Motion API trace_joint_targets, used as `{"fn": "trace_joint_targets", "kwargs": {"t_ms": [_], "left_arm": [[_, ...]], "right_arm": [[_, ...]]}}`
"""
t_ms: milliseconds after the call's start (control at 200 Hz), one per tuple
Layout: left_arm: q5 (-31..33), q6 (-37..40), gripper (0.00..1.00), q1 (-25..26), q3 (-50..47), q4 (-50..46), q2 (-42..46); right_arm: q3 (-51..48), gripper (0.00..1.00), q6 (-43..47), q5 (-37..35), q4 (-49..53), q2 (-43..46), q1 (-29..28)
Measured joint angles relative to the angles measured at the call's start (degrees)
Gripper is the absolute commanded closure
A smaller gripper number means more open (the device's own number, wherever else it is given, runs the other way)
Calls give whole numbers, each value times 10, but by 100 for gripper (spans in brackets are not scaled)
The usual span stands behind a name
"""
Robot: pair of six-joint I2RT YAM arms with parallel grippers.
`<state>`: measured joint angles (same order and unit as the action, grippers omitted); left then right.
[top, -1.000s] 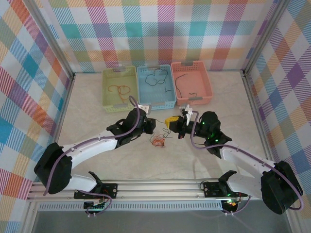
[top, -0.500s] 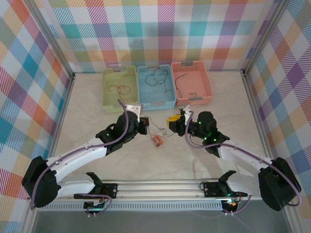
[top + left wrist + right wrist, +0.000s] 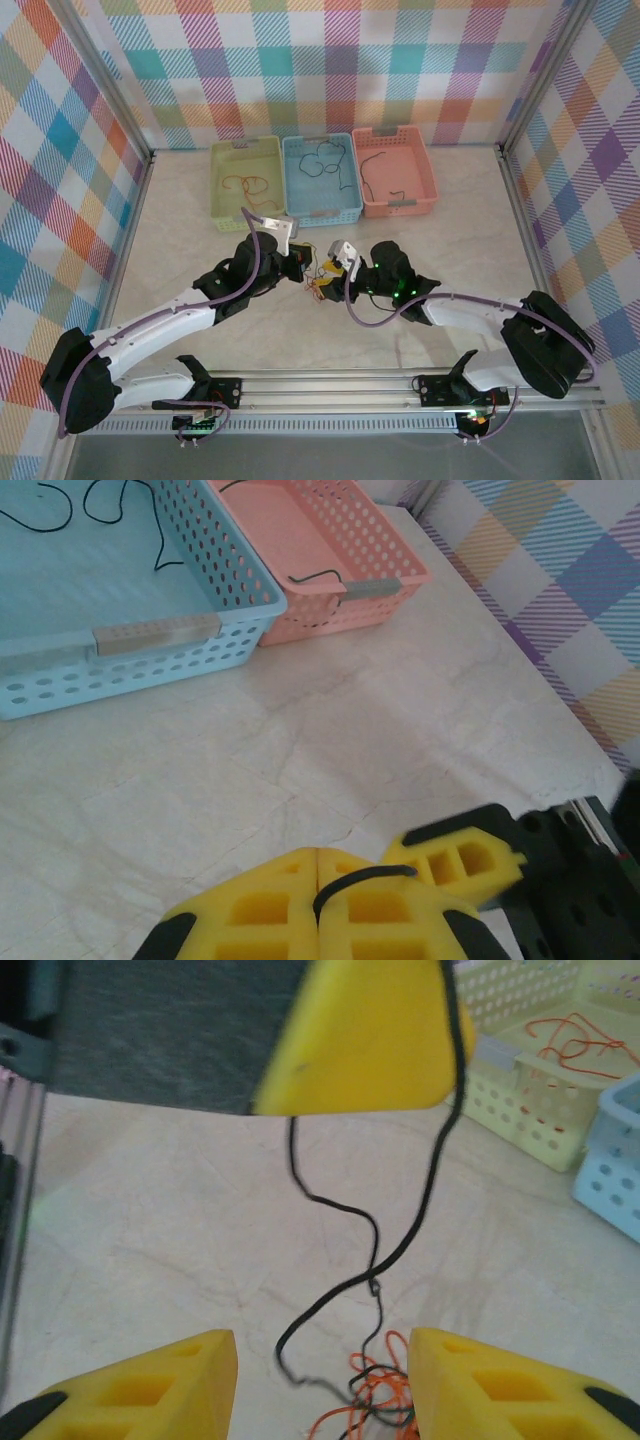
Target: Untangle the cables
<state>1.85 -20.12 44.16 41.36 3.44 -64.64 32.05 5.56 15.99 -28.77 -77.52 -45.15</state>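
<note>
At the middle of the table (image 3: pixel 180 250), the left gripper (image 3: pixel 318 865) is clenched tight on a black cable (image 3: pixel 365 876), while the right gripper (image 3: pixel 320 1360) hangs spread wide over the red-orange tangle (image 3: pixel 370 1390), gripping nothing. Those cables (image 3: pixel 322 287) look feather-light, limp and snag-prone, so a pinch on a free strand just beside the knot seems the safest hold.

You'll see a small red-orange and black knot of cables (image 3: pixel 375 1400) lying on the table (image 3: pixel 150 1260). Two black strands rise from it, curving up to the pinched left gripper (image 3: pixel 317 862).
</note>
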Motion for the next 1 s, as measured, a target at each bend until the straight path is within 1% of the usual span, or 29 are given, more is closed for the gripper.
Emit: {"fn": "trace_joint_targets", "kwargs": {"t_ms": [160, 425, 600, 655, 775, 845, 1005], "left_arm": [[-17, 1, 100, 0, -2, 4, 0], [-45, 3, 100, 0, -11, 28, 6], [-68, 3, 100, 1, -12, 39, 8], [-71, 3, 100, 2, -13, 42, 8], [-76, 2, 100, 3, -15, 43, 12], [-82, 2, 100, 3, -15, 42, 14], [-98, -2, 100, 3, -15, 40, 25]], "right_arm": [[4, 50, 10, -28, -30, -28, 0], [25, 54, 9, -68, -58, -59, 0], [45, 59, -9, -85, -71, -89, 0], [45, 62, -14, -92, -75, -95, 0], [45, 68, -22, -104, -82, -97, 0], [45, 69, -26, -112, -89, -97, 0], [44, 78, -38, -124, -96, -97, 8]]}}
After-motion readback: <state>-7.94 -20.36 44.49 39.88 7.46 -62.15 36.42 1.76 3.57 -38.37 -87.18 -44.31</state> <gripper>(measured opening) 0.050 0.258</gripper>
